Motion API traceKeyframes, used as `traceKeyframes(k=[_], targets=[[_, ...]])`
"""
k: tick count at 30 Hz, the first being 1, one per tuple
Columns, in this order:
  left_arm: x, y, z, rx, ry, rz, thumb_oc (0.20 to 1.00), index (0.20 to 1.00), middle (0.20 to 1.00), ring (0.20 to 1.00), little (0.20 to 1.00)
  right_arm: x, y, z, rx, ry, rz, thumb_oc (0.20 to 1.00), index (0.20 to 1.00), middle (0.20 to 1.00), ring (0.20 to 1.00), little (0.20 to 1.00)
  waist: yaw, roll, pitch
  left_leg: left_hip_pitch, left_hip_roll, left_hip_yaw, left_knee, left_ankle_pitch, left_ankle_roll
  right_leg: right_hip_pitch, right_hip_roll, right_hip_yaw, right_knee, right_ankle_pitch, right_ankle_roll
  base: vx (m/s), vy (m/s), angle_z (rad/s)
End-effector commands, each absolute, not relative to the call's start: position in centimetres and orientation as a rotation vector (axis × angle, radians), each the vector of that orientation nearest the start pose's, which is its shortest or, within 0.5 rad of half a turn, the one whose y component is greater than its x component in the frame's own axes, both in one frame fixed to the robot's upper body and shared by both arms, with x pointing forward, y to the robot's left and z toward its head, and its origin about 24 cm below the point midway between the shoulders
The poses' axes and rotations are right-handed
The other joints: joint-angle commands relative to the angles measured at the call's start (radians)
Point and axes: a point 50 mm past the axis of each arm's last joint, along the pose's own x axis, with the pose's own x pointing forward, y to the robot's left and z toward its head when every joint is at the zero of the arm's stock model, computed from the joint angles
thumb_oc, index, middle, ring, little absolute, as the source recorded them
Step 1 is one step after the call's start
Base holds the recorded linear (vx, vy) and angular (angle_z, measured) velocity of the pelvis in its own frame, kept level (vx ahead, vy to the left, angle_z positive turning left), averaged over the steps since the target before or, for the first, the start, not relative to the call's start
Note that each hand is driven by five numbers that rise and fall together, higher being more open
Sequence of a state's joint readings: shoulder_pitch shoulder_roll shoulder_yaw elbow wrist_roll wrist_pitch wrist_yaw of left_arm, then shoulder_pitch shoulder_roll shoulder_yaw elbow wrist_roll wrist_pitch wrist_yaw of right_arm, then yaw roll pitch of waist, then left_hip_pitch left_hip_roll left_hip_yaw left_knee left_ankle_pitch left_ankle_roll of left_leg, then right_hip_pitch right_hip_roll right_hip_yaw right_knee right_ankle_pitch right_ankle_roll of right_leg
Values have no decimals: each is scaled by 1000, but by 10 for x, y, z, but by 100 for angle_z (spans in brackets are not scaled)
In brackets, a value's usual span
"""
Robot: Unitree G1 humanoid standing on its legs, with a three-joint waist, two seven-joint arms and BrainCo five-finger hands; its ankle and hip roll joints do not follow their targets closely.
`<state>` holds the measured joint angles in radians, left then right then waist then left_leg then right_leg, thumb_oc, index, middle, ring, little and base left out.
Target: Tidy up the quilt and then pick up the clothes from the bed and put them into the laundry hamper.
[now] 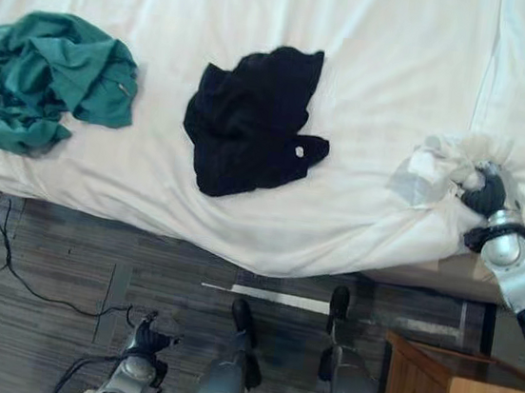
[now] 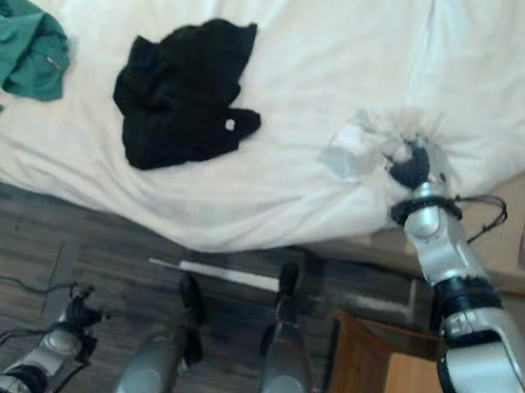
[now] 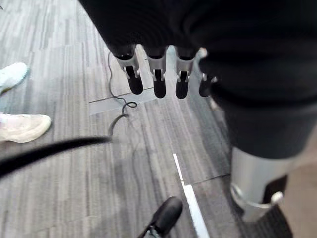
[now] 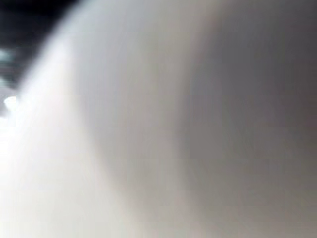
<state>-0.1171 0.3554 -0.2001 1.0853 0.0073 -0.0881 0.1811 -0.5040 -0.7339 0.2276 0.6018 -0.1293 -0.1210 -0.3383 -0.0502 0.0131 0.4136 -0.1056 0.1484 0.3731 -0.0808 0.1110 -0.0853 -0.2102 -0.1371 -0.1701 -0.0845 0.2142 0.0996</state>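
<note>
My right hand is buried in a bunched fold of the white cotton quilt near the bed's edge; I cannot tell how my fingers sit. My left hand hangs over the floor, fingers straight. If the fold slips, the quilt may drag the crumpled black garment and the green garment off the bed.

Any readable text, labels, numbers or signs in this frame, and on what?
None can be read.
black garment: a small white tag near its lower right edge, too small to read.
green garment: no print shows.
white quilt: plain, bunched at the right hand.
</note>
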Motion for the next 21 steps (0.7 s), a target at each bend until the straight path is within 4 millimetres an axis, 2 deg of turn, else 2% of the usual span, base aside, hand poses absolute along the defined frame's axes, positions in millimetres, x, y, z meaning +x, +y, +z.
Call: traceKeyframes(k=[1, 2, 3, 4, 6, 7, 8, 11, 12, 13, 14, 16, 17, 18, 19, 21], targets=[[147, 274, -128, 599, 963, 165, 1000, 1000, 1000, 1000, 1000, 286, -323, 47, -784, 176, -402, 200, 200, 200, 200, 200, -36, 5, -55, -1, 49, 31, -7, -28, -53, 10, -25, 34, 33, -166, 66, 106, -17, 9], [149, 269, -129, 590, 963, 161, 1000, 1000, 1000, 1000, 1000, 270, -326, 22, -740, 266, -426, 200, 200, 200, 200, 200, -45, 5, -67, 10, 51, 32, -7, -32, -53, 24, -24, 32, 25, -167, 66, 69, -46, -6], [145, 265, -132, 570, 978, 157, 1000, 1000, 1000, 1000, 1000, 233, -332, -24, -651, 461, -483, 200, 200, 200, 200, 200, -53, 3, -89, 25, 57, 41, -7, -21, -46, 45, -17, 25, 9, -151, 57, 163, -50, -13], [142, 263, -134, 552, 993, 155, 1000, 1000, 1000, 1000, 1000, 195, -334, -59, -522, 627, -565, 1000, 1000, 1000, 1000, 1000, -68, 2, -114, 49, 60, 48, -7, -28, -49, 65, -12, 27, 1, -153, 57, 153, -47, -16], [131, 264, -138, 561, 1037, 151, 1000, 1000, 1000, 1000, 1000, 157, -339, -82, -418, 759, -657, 1000, 1000, 1000, 1000, 1000, -81, -3, -137, 72, 65, 55, -7, -34, -52, 84, -9, 33, -3, -157, 59, 127, -11, -19], [131, 264, -138, 561, 1037, 151, 1000, 1000, 1000, 1000, 1000, 157, -339, -82, -418, 759, -657, 1000, 1000, 1000, 1000, 1000, -81, -3, -137, 73, 65, 55, -7, -34, -52, 84, -9, 33, -3, -157, 59, 125, -10, -15], [118, 268, -142, 563, 1085, 161, 1000, 1000, 1000, 1000, 1000, 128, -347, -90, -348, 814, -751, 1000, 1000, 1000, 1000, 1000, -98, -10, -160, 92, 71, 61, -7, -38, -56, 100, -7, 36, -3, -160, 60, 105, -5, -5], [105, 270, -146, 556, 1132, 175, 1000, 1000, 1000, 1000, 1000, 104, -365, -86, -309, 823, -879, 1000, 1000, 1000, 1000, 1000, -121, -18, -187, 111, 78, 76, -7, -43, -61, 111, -1, 46, -3, -166, 62, 88, 7, -8], [102, 271, -146, 552, 1143, 179, 1000, 1000, 1000, 1000, 1000, 102, -374, -80, -321, 805, -916, 1000, 1000, 1000, 1000, 1000, -126, -21, -196, 115, 80, 81, -7, -44, -63, 112, -1, 48, -3, -166, 63, 39, 6, -15], [102, 271, -146, 552, 1144, 179, 1000, 1000, 1000, 1000, 1000, 101, -374, -80, -321, 805, -916, 1000, 1000, 1000, 1000, 1000, -125, -20, -196, 115, 80, 81, -7, -44, -63, 112, -1, 49, -3, -166, 63, 41, -4, -17], [99, 271, -147, 550, 1154, 184, 1000, 1000, 1000, 1000, 1000, 108, -392, -59, -352, 717, -980, 1000, 1000, 1000, 1000, 1000, -134, -26, -207, 122, 84, 89, -7, -46, -66, 113, 2, 51, -3, -166, 64, 28, -3, -11], [97, 271, -148, 544, 1159, 188, 1000, 1000, 1000, 1000, 1000, 126, -405, -27, -392, 547, -1017, 1000, 1000, 1000, 1000, 1000, -141, -28, -208, 124, 85, 95, -7, -47, -67, 110, 4, 56, -3, -166, 64, 15, -2, -5], [97, 270, -148, 545, 1159, 187, 1000, 1000, 1000, 1000, 1000, 126, -405, -27, -392, 548, -1018, 1000, 1000, 1000, 1000, 1000, -141, -27, -209, 124, 85, 95, -7, -47, -67, 110, 4, 56, -3, -166, 64, 0, -7, -11], [95, 269, -149, 544, 1163, 183, 1000, 1000, 1000, 1000, 1000, 144, -413, 6, -426, 377, -1031, 1000, 1000, 1000, 1000, 1000, -142, -26, -210, 123, 85, 94, -7, -47, -67, 108, 5, 57, -3, -167, 63, 2, -3, -13], [95, 267, -149, 539, 1163, 178, 1000, 1000, 1000, 1000, 1000, 153, -413, 20, -444, 302, -1028, 200, 200, 200, 200, 200, -143, -24, -209, 122, 85, 95, -7, -47, -67, 107, 5, 59, -3, -168, 63, 0, 0, -18], [95, 265, -150, 537, 1158, 167, 1000, 1000, 1000, 1000, 1000, 181, -409, 59, -546, 127, -970, 200, 200, 200, 200, 200, -139, -19, -204, 120, 87, 95, -7, -46, -67, 101, 5, 61, -3, -170, 60, -14, -1, -14]])
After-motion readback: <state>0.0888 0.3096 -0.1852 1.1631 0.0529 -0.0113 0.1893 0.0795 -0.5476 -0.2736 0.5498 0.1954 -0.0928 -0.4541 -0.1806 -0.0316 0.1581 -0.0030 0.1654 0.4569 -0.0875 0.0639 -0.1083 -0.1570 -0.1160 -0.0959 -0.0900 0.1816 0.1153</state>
